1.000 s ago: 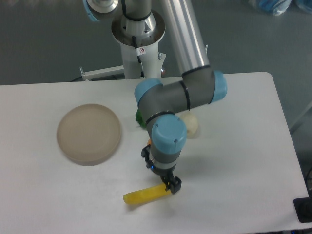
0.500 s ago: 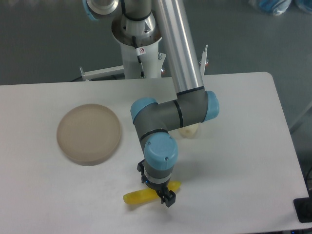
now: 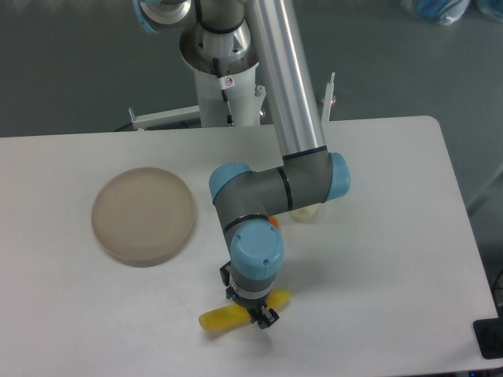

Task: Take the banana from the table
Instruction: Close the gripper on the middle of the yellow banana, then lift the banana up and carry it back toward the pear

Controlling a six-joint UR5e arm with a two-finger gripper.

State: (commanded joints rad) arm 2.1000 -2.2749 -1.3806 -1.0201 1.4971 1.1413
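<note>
The banana is long and bright yellow. It lies flat on the white table near the front edge, its right tip at the far side of my wrist. My gripper points straight down over the banana's middle. One dark fingertip shows on the banana's near side, and the other finger is hidden under the blue wrist. The jaws stand astride the banana and are closing on it. The banana rests on the table.
A round beige plate sits at the left. A pale cream pear lies partly hidden behind my forearm, and a sliver of the orange pepper shows by the wrist. The robot's base stands at the back edge.
My gripper has come down to the banana's middle, with little movement sideways. The banana has stayed in place on the table.
</note>
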